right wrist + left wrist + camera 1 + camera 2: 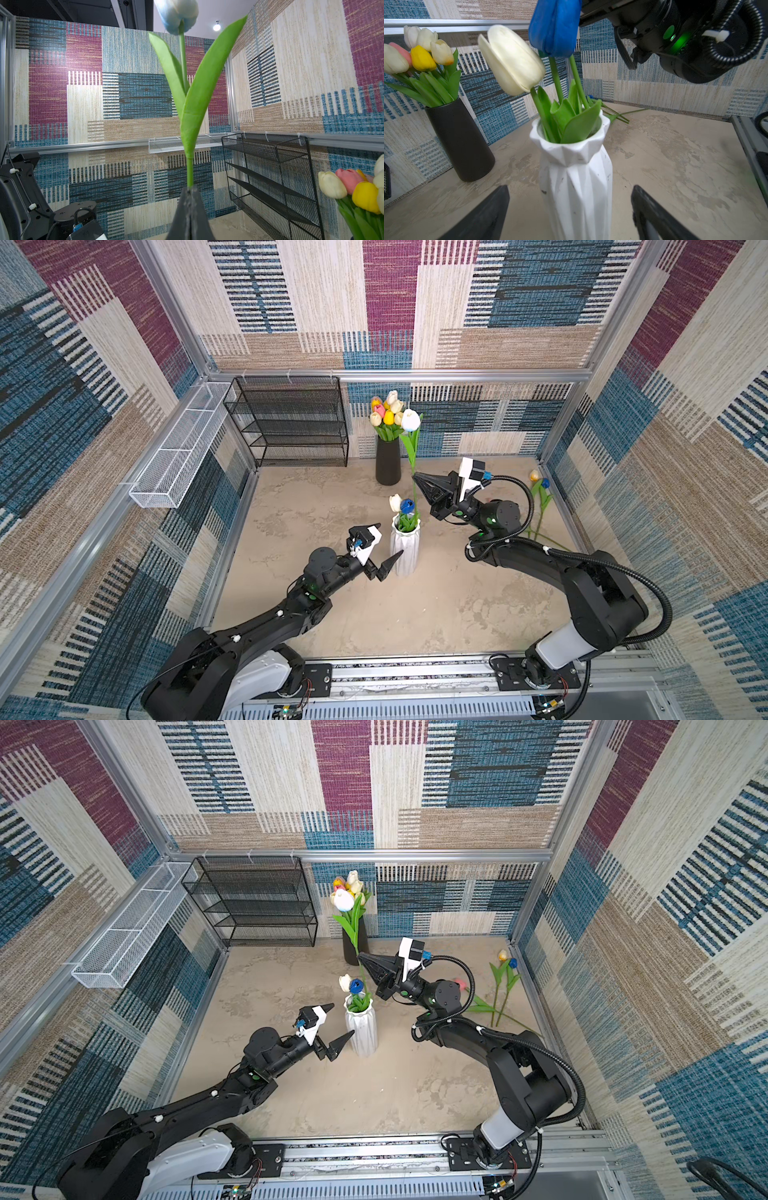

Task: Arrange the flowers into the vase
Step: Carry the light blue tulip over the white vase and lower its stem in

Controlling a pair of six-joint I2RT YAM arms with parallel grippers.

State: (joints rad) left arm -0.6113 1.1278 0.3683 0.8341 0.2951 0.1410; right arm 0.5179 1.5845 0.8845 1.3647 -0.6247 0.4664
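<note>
My right gripper [415, 477] clenches the smooth green stem of the pale-blue tulip [410, 419], its foot inside the faceted white vase [406, 556] (matte, scuffed); my left gripper [390, 538] gapes wide, flanking that vase.

Left jaws wide apart, right jaws together.

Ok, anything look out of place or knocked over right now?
The white vase and black vase stand upright, nothing spilled. Only the loose tulips lie flat on the table, far right, outside any vase.
</note>
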